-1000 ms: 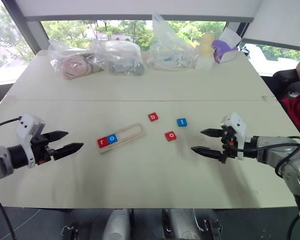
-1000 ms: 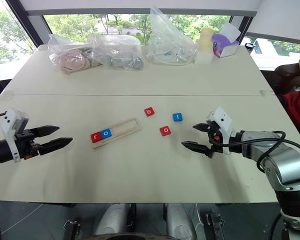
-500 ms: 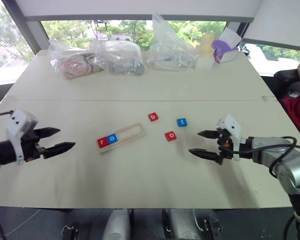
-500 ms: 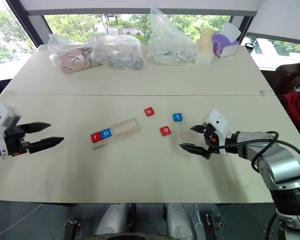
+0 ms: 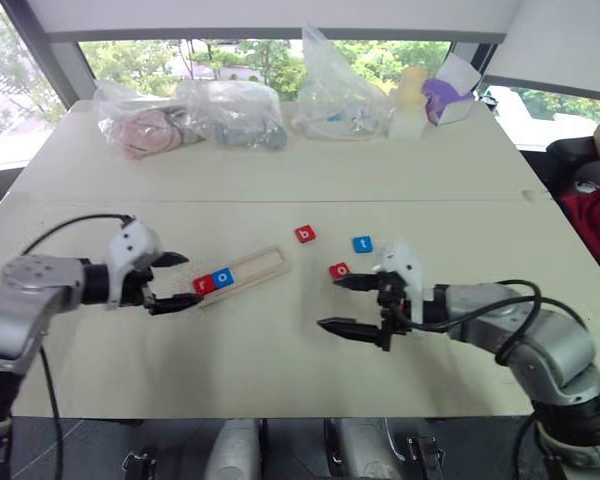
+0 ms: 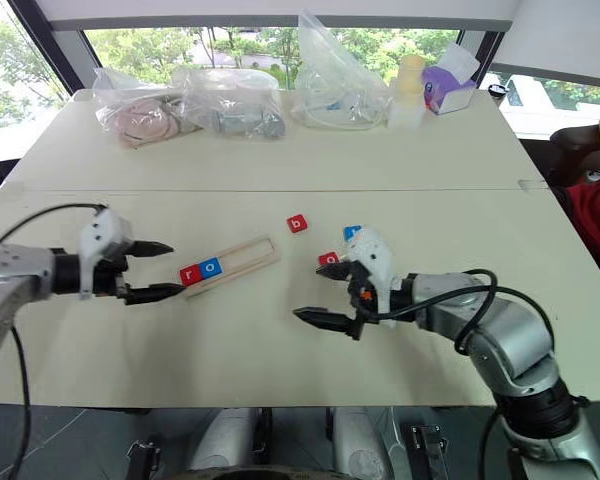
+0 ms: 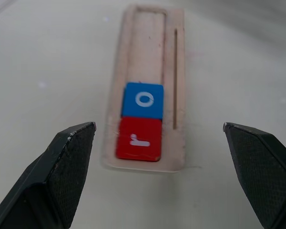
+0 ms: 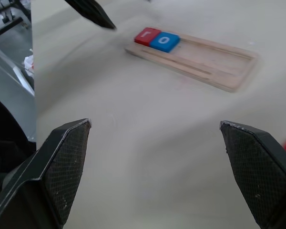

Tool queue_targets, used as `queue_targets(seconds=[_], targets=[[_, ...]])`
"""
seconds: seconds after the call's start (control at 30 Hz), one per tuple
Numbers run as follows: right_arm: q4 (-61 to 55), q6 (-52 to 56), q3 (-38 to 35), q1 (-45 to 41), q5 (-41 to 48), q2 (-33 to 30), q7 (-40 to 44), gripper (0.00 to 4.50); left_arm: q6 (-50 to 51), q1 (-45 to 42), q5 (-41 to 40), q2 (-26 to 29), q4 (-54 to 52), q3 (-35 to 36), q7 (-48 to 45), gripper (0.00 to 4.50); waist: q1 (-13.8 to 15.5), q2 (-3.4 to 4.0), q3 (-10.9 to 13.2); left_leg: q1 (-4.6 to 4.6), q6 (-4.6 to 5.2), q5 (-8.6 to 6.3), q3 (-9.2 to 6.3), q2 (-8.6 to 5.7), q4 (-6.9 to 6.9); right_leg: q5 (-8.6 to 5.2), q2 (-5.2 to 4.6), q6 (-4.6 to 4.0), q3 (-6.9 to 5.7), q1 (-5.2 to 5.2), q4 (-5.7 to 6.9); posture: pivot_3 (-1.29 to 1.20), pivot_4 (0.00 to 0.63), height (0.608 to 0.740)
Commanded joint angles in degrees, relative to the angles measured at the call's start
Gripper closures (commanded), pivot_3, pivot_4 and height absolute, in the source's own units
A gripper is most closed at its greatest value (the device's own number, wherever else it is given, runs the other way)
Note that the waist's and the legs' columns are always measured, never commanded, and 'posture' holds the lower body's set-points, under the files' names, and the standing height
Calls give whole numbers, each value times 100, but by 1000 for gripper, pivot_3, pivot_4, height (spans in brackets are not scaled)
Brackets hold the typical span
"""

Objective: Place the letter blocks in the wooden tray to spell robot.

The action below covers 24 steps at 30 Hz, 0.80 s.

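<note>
The wooden tray (image 5: 243,276) lies near the middle of the white table (image 5: 280,170), tilted so one end points to about 8 o'clock and the other end to about 2 o'clock. Two letter blocks sit in its slot at the 8 o'clock end, touching each other: the red r block (image 5: 204,285) at the very end and the blue o block (image 5: 223,278) right next to it. The rest of the slot has bare wood. The other three blocks lie flat on the table, at about 3 o'clock from the tray. The red b block (image 5: 306,235) is the one nearest the tray's far end. The blue t block (image 5: 363,244) lies a bit farther out, and the red o block (image 5: 339,270) lies at about 5 o'clock from the b block, just beside the upper finger of the right gripper (image 5: 346,304). The right gripper has its two black fingers spread wide apart and nothing is between them. It points toward 9 o'clock, over the bare table near the tray's far end. The left gripper (image 5: 181,281) also has its fingers spread wide and holds nothing. It points toward 3 o'clock, and its fingertips are just beside the tray end where the r block sits. In the left wrist view the tray end with the r and o blocks lies between the two fingers. Clear plastic bags (image 5: 240,112) with things inside lie along the far side of the table at about 12 o'clock.
</note>
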Motion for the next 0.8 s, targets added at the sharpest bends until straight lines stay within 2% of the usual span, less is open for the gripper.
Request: queue_targets(seconds=[0.03,0.37,0.8], targets=[[-209,-96,83,27,-93,75,-194,26,-256,-173,156,-95,96,40,54,0,6,0,0,0,0,0,0,0,2,0,0,0,0,1,1,0,150,735],[7,-290,41,-144,-201,126,-260,26,-612,76,879,-380,306,-351,345,0,-14,-1,-1,3,0,0,1,0,6,1,0,1,0,4,4,0,150,735],[116,-364,-74,-226,-152,3,-51,26,-731,107,950,-698,912,-204,591,0,-3,0,-7,18,0,0,-4,1,8,0,0,1,-2,17,12,0,150,735]])
